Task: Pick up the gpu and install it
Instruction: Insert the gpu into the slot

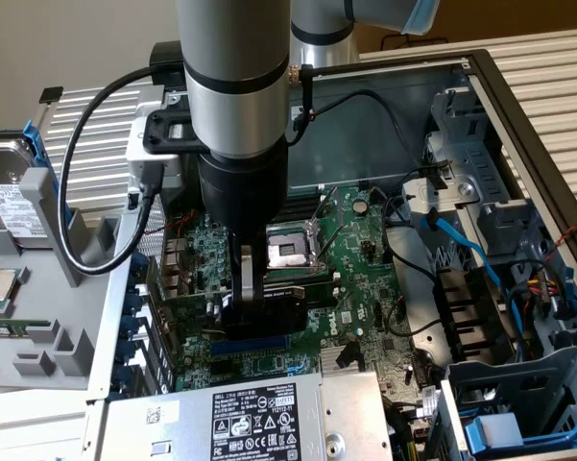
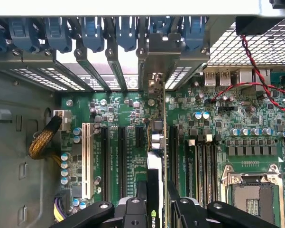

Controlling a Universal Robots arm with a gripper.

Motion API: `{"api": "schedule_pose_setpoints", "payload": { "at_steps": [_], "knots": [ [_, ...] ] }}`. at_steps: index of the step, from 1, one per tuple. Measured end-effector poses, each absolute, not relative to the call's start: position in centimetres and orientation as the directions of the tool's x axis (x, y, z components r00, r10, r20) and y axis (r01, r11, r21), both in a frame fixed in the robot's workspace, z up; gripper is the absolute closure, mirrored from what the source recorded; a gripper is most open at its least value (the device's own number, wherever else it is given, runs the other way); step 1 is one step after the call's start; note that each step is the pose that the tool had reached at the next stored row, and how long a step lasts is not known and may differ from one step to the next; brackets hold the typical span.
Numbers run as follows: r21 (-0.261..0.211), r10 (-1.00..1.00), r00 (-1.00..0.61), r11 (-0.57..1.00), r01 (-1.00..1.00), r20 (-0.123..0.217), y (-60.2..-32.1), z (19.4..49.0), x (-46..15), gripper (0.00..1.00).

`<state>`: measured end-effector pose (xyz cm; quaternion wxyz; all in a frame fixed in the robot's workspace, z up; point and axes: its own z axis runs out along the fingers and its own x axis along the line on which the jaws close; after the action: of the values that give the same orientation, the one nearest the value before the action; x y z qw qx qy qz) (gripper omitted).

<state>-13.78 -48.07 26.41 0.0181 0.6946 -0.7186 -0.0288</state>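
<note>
I hold the gpu (image 1: pixel 280 305) on edge between my fingers, low over the green motherboard (image 1: pixel 365 259) inside the open computer case. My gripper (image 1: pixel 259 296) is shut on it. In the wrist view the gpu (image 2: pixel 155 164) runs edge-on away from my gripper (image 2: pixel 156 211), standing over the row of expansion slots (image 2: pixel 121 156). Its silver end bracket (image 2: pixel 157 57) reaches the case's rear slot openings. The card's lower edge is hidden, so I cannot tell whether it sits in a slot.
Blue retaining clips (image 2: pixel 92 31) line the rear wall. The CPU socket (image 1: pixel 290 252) lies just beyond the card and a white slot (image 2: pixel 87 159) beside it. A power supply (image 1: pixel 259 413), drive cage (image 1: pixel 518 403), blue cable (image 1: pixel 470 250) and red-black wires (image 2: pixel 256 71) crowd the case.
</note>
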Motion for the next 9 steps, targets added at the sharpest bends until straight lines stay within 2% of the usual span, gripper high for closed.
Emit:
{"api": "schedule_pose_setpoints", "payload": {
  "at_steps": [9],
  "knots": [
    [0.067,-0.999,-0.034,0.033,-0.997,-0.014,-48.07,26.23,-13.79,0.73]
  ]
}}
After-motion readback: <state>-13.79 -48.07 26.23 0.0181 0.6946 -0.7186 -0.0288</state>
